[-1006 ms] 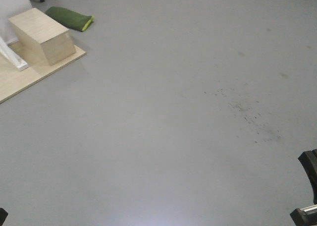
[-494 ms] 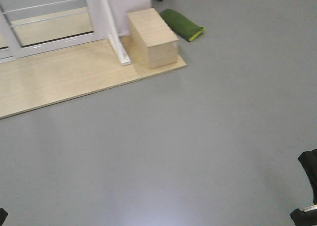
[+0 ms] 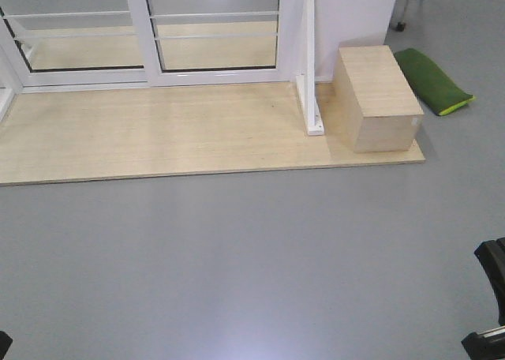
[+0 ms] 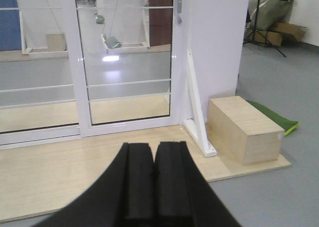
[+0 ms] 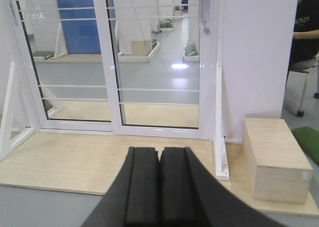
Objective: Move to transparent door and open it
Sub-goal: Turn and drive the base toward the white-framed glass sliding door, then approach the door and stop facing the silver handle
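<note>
Item: transparent door, ahead, across wooden platform; handle on its right stile. My left tool, right tool: both pressed together. Best, I judge: approach square, clear of box.

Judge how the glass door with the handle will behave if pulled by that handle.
The door probably moves as one stiff panel, given its white frame and bars. Its glass looks fragile, so force belongs on the handle. The handle's smooth metal may be slippery to grip.
</note>
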Tool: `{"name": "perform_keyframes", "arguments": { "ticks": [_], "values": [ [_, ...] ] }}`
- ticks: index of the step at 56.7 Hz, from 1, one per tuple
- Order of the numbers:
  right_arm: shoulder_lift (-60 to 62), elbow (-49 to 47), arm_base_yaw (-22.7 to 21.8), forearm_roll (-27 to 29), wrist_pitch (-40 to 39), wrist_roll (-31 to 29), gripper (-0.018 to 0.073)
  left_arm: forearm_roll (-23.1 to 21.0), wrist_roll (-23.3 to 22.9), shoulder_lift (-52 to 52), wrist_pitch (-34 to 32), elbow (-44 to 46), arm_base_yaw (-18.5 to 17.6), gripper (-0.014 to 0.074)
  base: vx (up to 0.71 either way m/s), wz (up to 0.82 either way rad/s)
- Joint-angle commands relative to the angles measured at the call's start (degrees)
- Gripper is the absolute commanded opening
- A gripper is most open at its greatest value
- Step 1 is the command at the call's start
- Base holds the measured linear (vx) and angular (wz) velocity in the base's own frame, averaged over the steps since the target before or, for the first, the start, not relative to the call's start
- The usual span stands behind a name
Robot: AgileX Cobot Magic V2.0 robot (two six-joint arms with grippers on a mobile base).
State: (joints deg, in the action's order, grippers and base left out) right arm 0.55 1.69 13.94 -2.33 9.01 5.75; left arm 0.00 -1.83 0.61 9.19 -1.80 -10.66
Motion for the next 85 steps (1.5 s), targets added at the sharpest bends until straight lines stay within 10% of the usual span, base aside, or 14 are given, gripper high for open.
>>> {"name": "perform_keyframes", "arguments": {
  "ticks": [1, 85],
  "values": [
    [0.7, 0.3, -0.1, -0.3, -5.0, -0.4, -0.0001, -0.4, -0.2, 0.9, -5.1, -0.4, -0.4, 0.0003, 0.46, 0.32],
    [0.7, 0.3, -0.1, -0.3, -5.0, -0.4, -0.0001, -0.4, -0.2, 0.9, -5.1, -0.4, -0.4, 0.0003, 0.52, -0.02]
  ]
}}
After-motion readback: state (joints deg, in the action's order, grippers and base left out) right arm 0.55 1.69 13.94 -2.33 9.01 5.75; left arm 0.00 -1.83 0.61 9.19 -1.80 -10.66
